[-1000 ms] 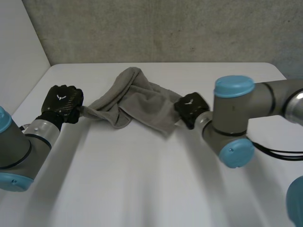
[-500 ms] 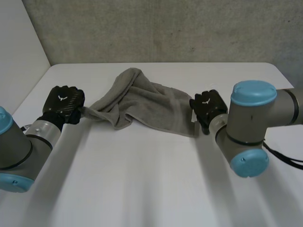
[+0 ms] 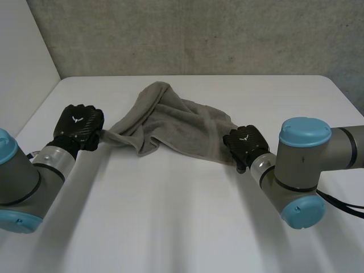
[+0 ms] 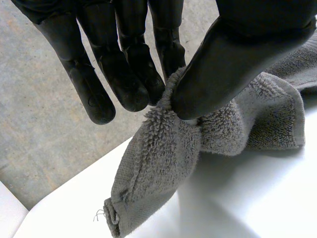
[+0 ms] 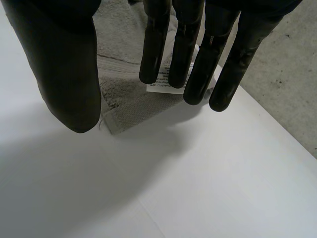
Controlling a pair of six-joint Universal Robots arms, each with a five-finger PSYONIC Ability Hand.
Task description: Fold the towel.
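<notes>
A grey towel (image 3: 170,122) lies crumpled and stretched across the back half of the white table (image 3: 170,216). My left hand (image 3: 78,125) is at its left corner. In the left wrist view the thumb (image 4: 233,64) pinches that corner of the towel (image 4: 163,163) against the fingers (image 4: 129,74), and the corner hangs a little above the table. My right hand (image 3: 245,142) is at the towel's right corner. There its fingers (image 5: 198,59) are straight and stand apart from the thumb (image 5: 64,74). The towel corner (image 5: 124,104) with its white label (image 5: 166,85) lies flat on the table beneath them.
A grey concrete wall (image 3: 199,34) runs behind the table. A white wall (image 3: 23,57) stands at the left. The table's back right corner (image 3: 333,82) is rounded. Bare tabletop stretches in front of the towel, between my two arms.
My right hand pulled the towel's right corner out to the right, spreading the cloth, then opened and let the corner drop onto the table. The left hand kept its pinch.
</notes>
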